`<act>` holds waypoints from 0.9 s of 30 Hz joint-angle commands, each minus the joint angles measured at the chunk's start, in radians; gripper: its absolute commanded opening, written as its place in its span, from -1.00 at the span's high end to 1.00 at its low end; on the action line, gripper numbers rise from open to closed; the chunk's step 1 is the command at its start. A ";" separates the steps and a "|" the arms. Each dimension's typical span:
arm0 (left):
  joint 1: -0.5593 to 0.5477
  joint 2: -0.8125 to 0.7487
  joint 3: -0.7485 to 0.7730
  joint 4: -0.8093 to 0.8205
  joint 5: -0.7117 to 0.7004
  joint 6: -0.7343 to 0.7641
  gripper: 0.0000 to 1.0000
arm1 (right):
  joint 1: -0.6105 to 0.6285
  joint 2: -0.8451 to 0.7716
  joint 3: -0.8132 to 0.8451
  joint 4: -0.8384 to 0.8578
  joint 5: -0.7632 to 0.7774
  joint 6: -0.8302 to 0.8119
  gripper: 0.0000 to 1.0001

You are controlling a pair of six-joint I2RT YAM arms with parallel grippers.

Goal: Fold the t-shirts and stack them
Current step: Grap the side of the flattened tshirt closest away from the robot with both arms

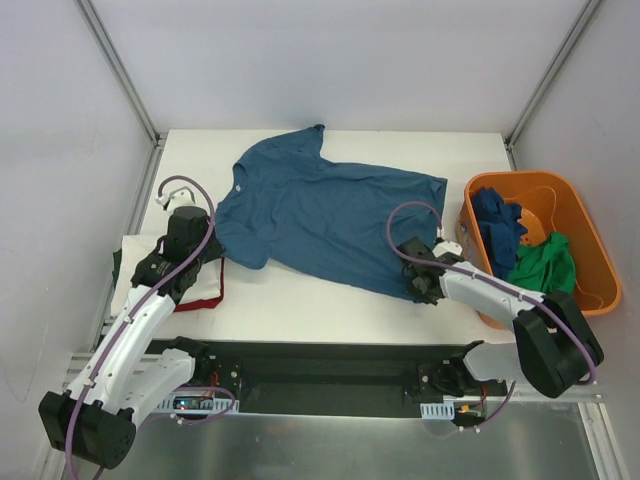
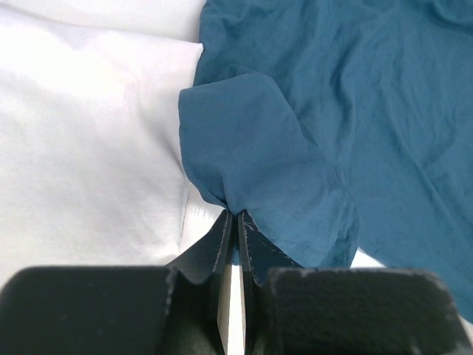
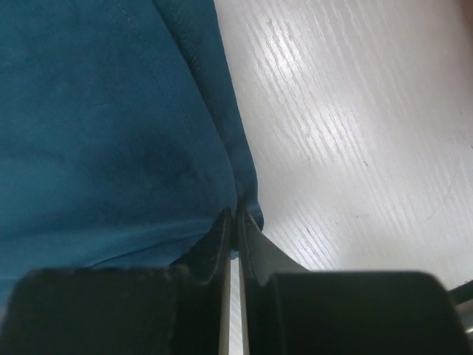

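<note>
Our left end effector is pinched tight on a sleeve of the blue t-shirt; our right end effector is clamped on its hem corner. We see it spread flat across the white table.

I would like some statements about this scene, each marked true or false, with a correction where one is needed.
1. The blue t-shirt lies spread out on the table. True.
2. The right gripper stands open. False: it is shut on the shirt's lower hem.
3. The left gripper pinches a sleeve of this shirt. True.
4. The orange basket is empty. False: a dark blue shirt and a green shirt lie in it.
</note>
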 commanded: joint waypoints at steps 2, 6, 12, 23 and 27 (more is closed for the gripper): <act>0.005 -0.049 0.002 0.011 -0.012 -0.024 0.94 | 0.037 -0.124 -0.019 -0.086 0.049 0.049 0.99; 0.005 -0.097 -0.006 0.011 0.003 -0.030 0.95 | 0.062 -0.228 -0.010 -0.167 0.063 0.053 0.99; 0.005 -0.189 -0.029 -0.025 0.000 -0.076 0.97 | 0.096 -0.353 -0.033 -0.273 -0.012 0.036 0.98; 0.005 -0.168 -0.033 -0.101 0.006 -0.139 0.95 | 0.119 -0.416 -0.009 -0.376 -0.058 -0.023 0.99; 0.005 -0.042 0.040 -0.021 0.048 -0.049 0.92 | 0.119 -0.332 0.072 -0.403 0.034 -0.037 0.99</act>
